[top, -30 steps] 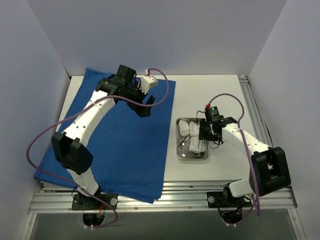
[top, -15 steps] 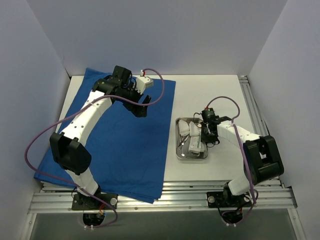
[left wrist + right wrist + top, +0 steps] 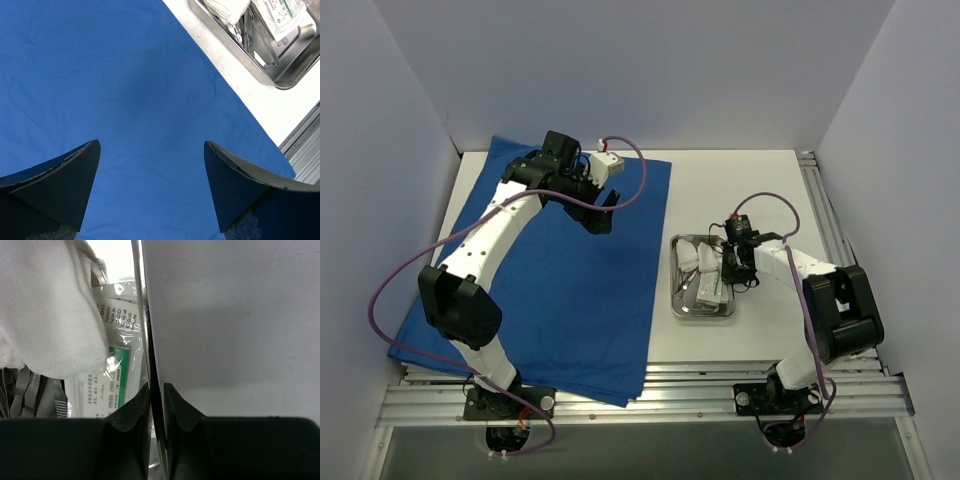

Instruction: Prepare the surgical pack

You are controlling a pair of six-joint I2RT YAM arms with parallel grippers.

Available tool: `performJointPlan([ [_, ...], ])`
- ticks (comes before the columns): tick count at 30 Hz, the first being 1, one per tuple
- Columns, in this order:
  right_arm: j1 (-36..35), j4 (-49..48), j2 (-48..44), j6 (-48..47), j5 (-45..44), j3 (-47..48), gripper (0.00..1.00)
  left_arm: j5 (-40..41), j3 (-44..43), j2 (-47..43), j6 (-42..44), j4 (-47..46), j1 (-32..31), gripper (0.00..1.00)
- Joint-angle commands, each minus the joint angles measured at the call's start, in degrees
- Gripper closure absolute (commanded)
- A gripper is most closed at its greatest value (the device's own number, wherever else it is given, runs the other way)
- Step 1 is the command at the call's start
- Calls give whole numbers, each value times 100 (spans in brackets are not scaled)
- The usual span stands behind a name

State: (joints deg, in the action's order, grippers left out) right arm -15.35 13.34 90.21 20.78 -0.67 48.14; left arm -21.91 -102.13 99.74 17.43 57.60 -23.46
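My right hand (image 3: 156, 390) is closed almost flat on the right rim of the tray (image 3: 145, 315), with only the thin steel wall between the fingers. My left hand (image 3: 151, 144) is wide open and holds nothing, hanging over the far part of the cloth (image 3: 570, 290).

The tray sits on the bare table (image 3: 740, 190), just beside the cloth's right edge and not on it.

Risks as I see them:
- The rim is polished and thin and I only have a small bite on it, so it could slip out when I pull.
- I'm gripping one side only. If I lift, the far side likely drops and the load slides or spills.
- If I drag it, the tray's edge may catch the cloth hem and ruck it up.

Materials:
- Tray: shiny rectangular steel, shallow, with rounded corners.
- Gauze (image 3: 45, 305): white, soft, woven, bulging above the rim, so it would go first on a tilt.
- Packet (image 3: 117, 365): flat, glossy plastic with a printed label, so it's slippery.
- Instruments (image 3: 257, 35): thin dark metal, lying loose underneath.
- Cloth: royal blue, matte, lightly creased, lying flat.
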Motion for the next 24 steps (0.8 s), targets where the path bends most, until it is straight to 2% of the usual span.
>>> performJointPlan([
  [1, 33, 37, -21, -47, -39, 11, 92, -173, 17, -245, 103, -48, 114, 6],
  [4, 33, 54, -48, -56, -65, 37, 100, -129, 44, -192, 42, -47, 228, 6],
  [16, 234, -507, -276, 40, 233, -138, 100, 29, 202, -8, -161, -135, 1203, 6],
  [24, 489, -956, -496, 32, 577, -156, 100, 811, 886, 1, -126, -548, 1371, 6],
])
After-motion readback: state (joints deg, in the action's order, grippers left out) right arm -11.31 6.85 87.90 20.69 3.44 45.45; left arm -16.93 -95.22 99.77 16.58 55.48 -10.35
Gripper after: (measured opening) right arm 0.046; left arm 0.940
